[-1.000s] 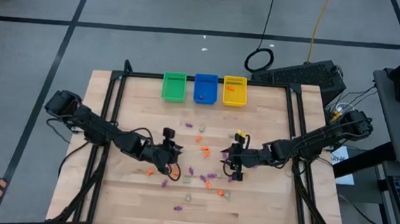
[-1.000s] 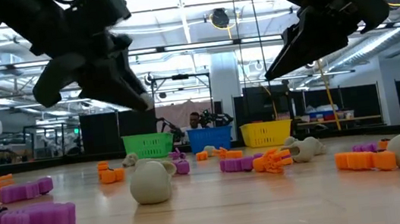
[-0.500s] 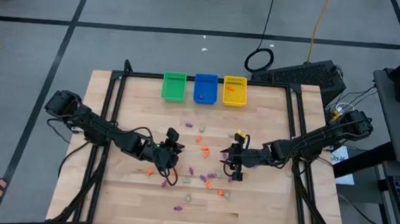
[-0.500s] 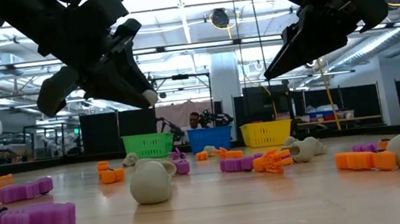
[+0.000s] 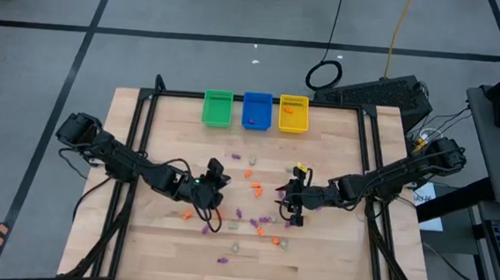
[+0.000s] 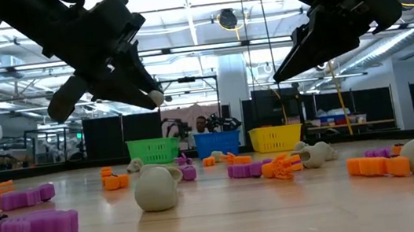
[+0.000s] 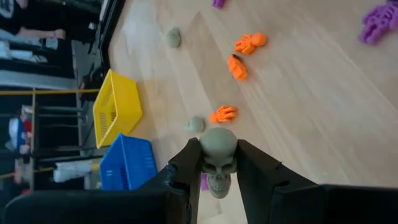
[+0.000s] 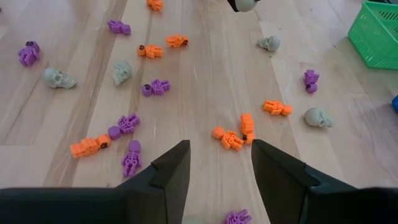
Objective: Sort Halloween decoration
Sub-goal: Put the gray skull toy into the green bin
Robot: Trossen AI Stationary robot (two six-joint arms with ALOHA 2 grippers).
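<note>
Many tiny trinkets lie scattered on the wooden table [image 5: 171,126]: orange and purple skeletons [image 8: 230,138] and pale skulls [image 8: 121,71]. My left gripper [image 5: 218,180] hovers over the table's middle, shut on a pale greenish-beige skull [image 7: 217,158]; the skull also shows in the low view [image 6: 156,97]. My right gripper [image 5: 291,202] hangs open and empty above the trinkets right of centre; its fingers [image 8: 168,174] stand apart. Green [image 5: 218,108], blue [image 5: 256,109] and yellow [image 5: 293,113] bins stand at the far edge. My left gripper pinches the skull by its two sides [image 7: 204,160] between the two fingertips. The rounded crown points forward past the fingertips and the jaw end points back toward the wrist. The fingers slant downward toward the table's far right. The skull is lifted clear of the table.
The three bins stand in a row at the table's far edge, with a purple piece in the blue one and an orange piece in the yellow one. A black frame [image 5: 136,123] runs along the table's sides. Bare wood lies between the bins and the trinkets.
My left gripper has risen a little and gone toward the table's far right, turning its fingertips toward the bins, with the skull still held between them. My right gripper has kept still.
</note>
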